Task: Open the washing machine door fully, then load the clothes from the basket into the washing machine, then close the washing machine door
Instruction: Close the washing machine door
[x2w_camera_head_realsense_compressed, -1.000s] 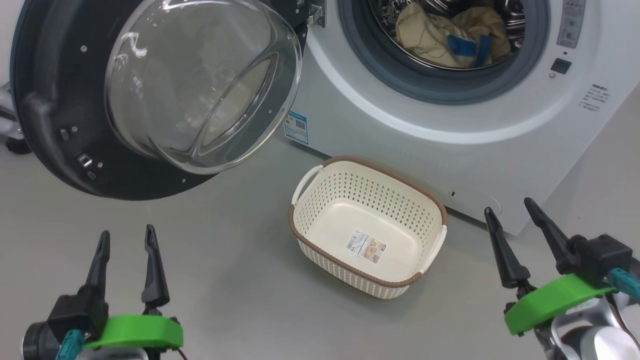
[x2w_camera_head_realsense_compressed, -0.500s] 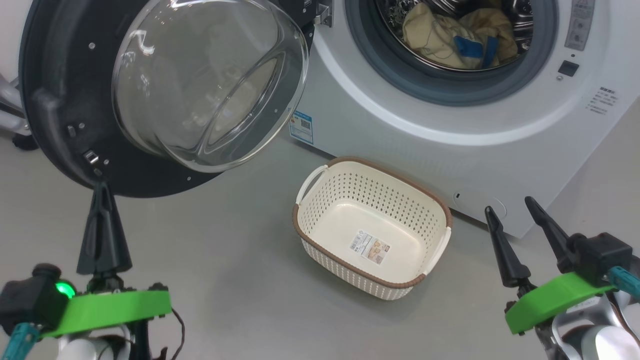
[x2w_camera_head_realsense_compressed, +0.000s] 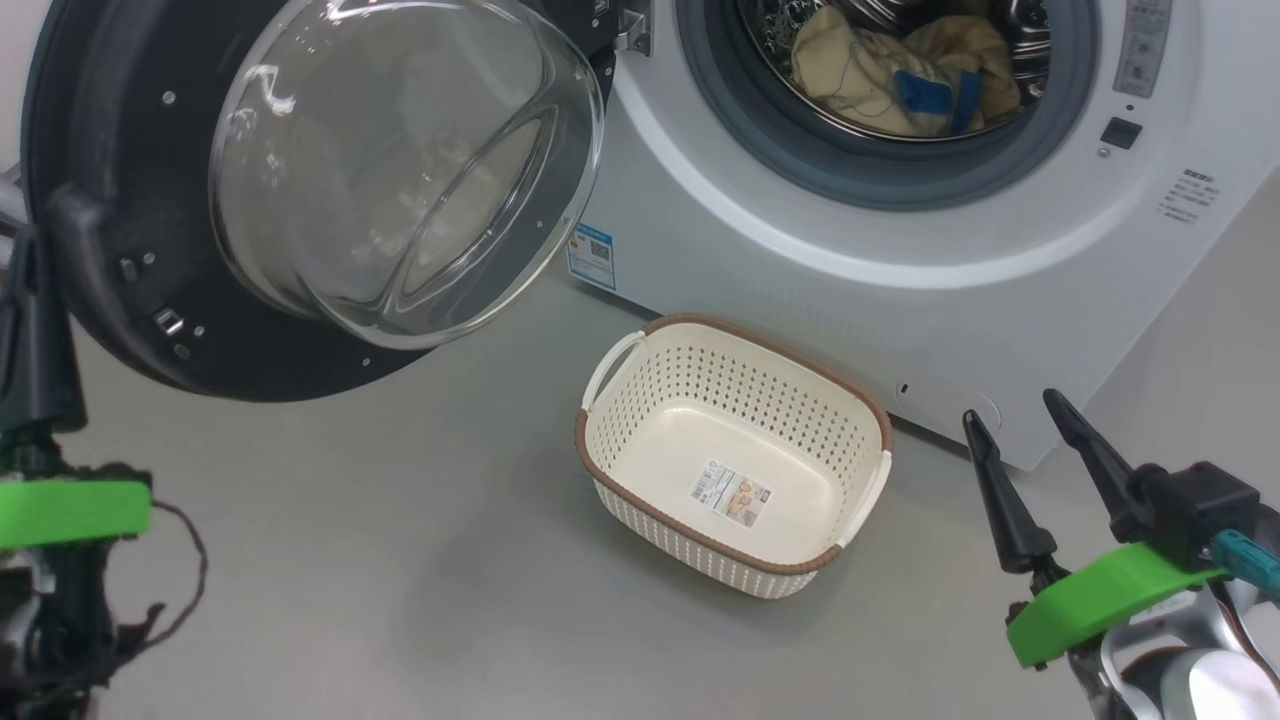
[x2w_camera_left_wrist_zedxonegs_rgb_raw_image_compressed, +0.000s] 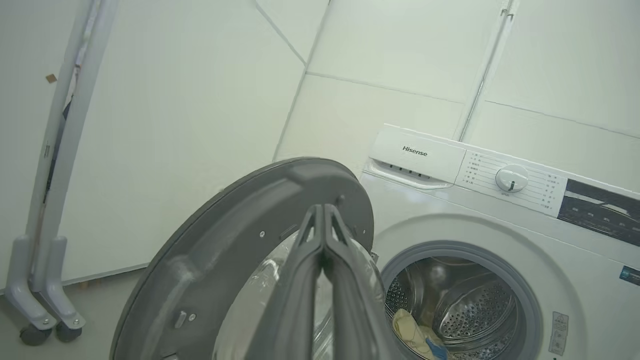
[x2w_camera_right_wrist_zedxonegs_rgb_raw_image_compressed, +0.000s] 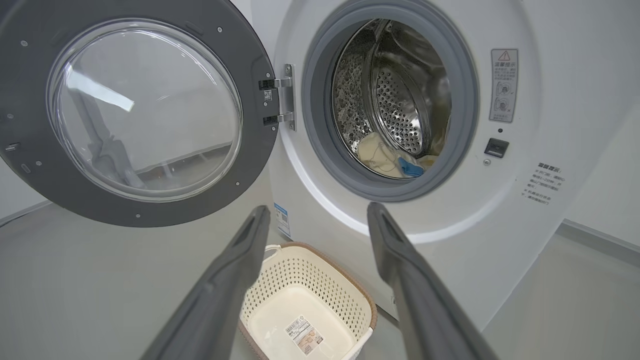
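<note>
Left gripper (x2w_camera_head_realsense_compressed: 28, 250) has swung from 7 o'clock up to 9, fingers pinched together on nothing, beside the rim of the washing machine door (x2w_camera_head_realsense_compressed: 110, 300) — closing push next, I reckon. Clothes (x2w_camera_head_realsense_compressed: 900, 70) sit in the drum (x2w_camera_head_realsense_compressed: 1030, 30) at 1 o'clock, basket (x2w_camera_head_realsense_compressed: 730, 335) empty — right gripper (x2w_camera_head_realsense_compressed: 1010, 405) spread wide, holding nothing.

washing machine door (x2w_camera_head_realsense_compressed: 120, 150): top of the rim was cut off by the head view's edge; its lower part was cut off at the bottom of the left wrist view.
clothes (x2w_camera_head_realsense_compressed: 900, 75): the top of the heap was cut off by the head view's upper edge.
left claw (x2w_camera_head_realsense_compressed: 30, 270): was sliced by the head view's left edge and seen edge-on, as one dark finger.
basket label (x2w_camera_head_realsense_compressed: 732, 493): print was too small to read.
washing machine (x2w_camera_head_realsense_compressed: 800, 250): the panel's program labels were too small to read.
</note>
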